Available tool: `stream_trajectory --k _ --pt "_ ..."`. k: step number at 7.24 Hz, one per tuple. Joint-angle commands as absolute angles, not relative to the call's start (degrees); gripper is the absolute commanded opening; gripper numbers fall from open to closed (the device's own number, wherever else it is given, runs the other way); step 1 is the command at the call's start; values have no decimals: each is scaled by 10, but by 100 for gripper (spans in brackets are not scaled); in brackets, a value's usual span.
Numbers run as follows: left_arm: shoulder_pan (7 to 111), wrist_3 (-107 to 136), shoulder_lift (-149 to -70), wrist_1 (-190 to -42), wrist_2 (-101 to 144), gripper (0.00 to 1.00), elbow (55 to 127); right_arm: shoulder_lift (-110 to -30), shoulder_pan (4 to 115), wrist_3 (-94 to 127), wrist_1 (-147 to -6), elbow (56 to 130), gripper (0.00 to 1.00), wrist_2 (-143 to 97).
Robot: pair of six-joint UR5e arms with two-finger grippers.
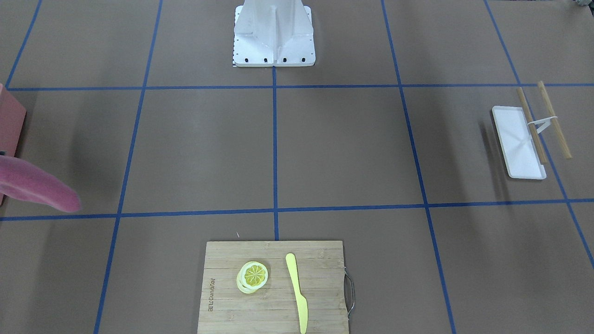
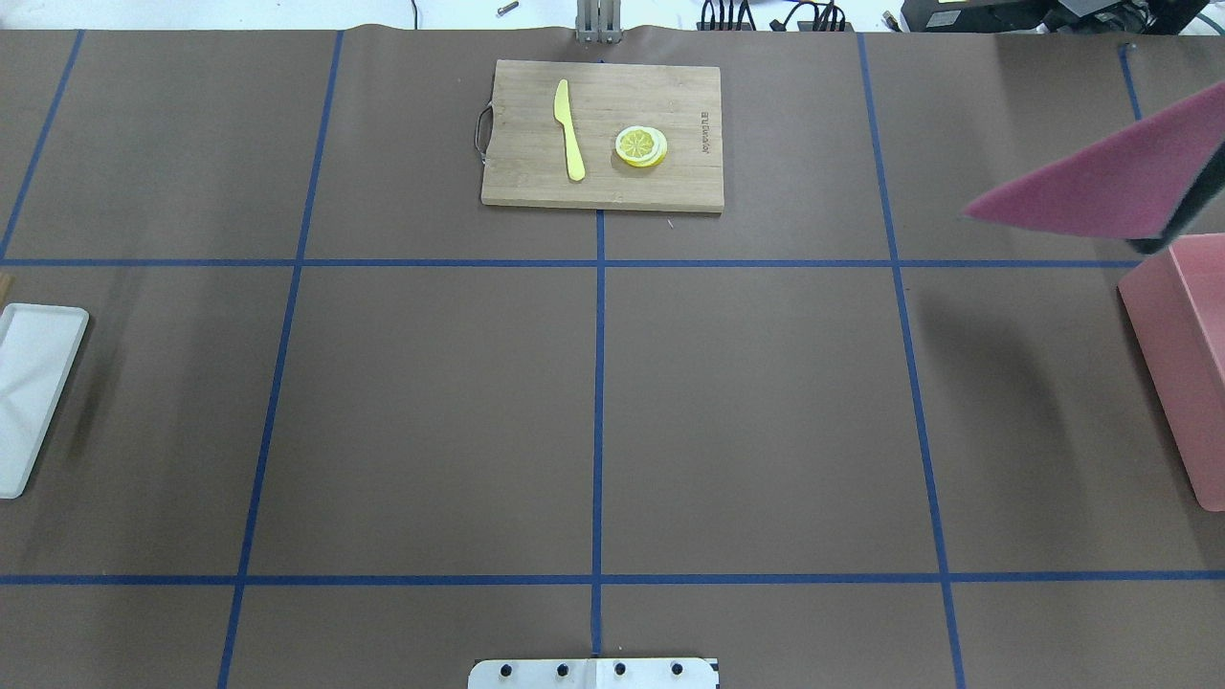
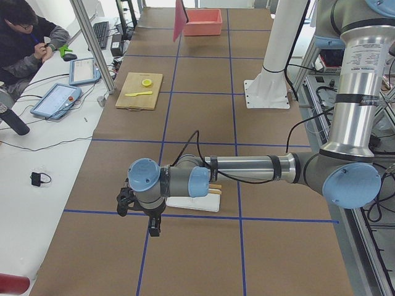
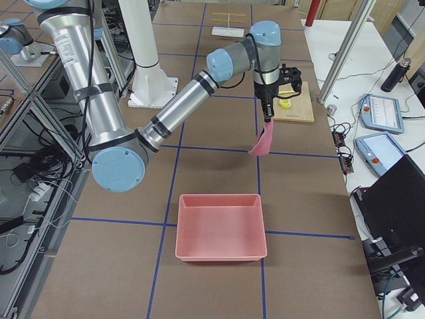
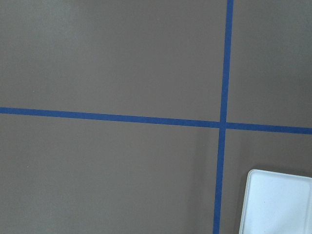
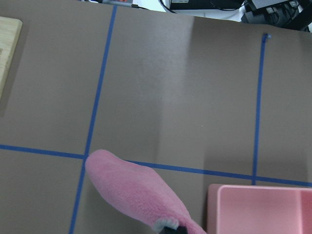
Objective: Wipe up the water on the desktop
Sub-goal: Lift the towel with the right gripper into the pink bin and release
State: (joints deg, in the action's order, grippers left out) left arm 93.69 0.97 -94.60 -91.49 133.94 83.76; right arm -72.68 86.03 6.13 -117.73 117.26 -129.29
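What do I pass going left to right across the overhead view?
Tray → board, bearing knife then lemon slices → hanging cloth → bin at the right edge.

White side desk (image 3: 68,137); aluminium post (image 3: 94,44); seated operator (image 3: 28,34); two tablets (image 3: 55,102); even light.

Brown surface (image 2: 766,402) crossed by blue lines (image 2: 600,383)
A pink cloth (image 2: 1110,187), a pink bin (image 2: 1182,354), a white tray (image 2: 33,383) and a yellow knife (image 2: 569,134) are seen.
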Motion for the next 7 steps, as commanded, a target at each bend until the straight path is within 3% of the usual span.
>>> stream_trajectory --k 1,3,7 --pt "937 9 -946 -915 1339 99 838 -783 949 -118 -1229 1174 0 -1285" --pt "937 9 -945 -916 1339 99 838 -840 1010 -213 -1229 1179 0 -1285" --pt "937 10 -942 -928 1339 99 834 -922 995 -277 -1220 1185 0 -1250"
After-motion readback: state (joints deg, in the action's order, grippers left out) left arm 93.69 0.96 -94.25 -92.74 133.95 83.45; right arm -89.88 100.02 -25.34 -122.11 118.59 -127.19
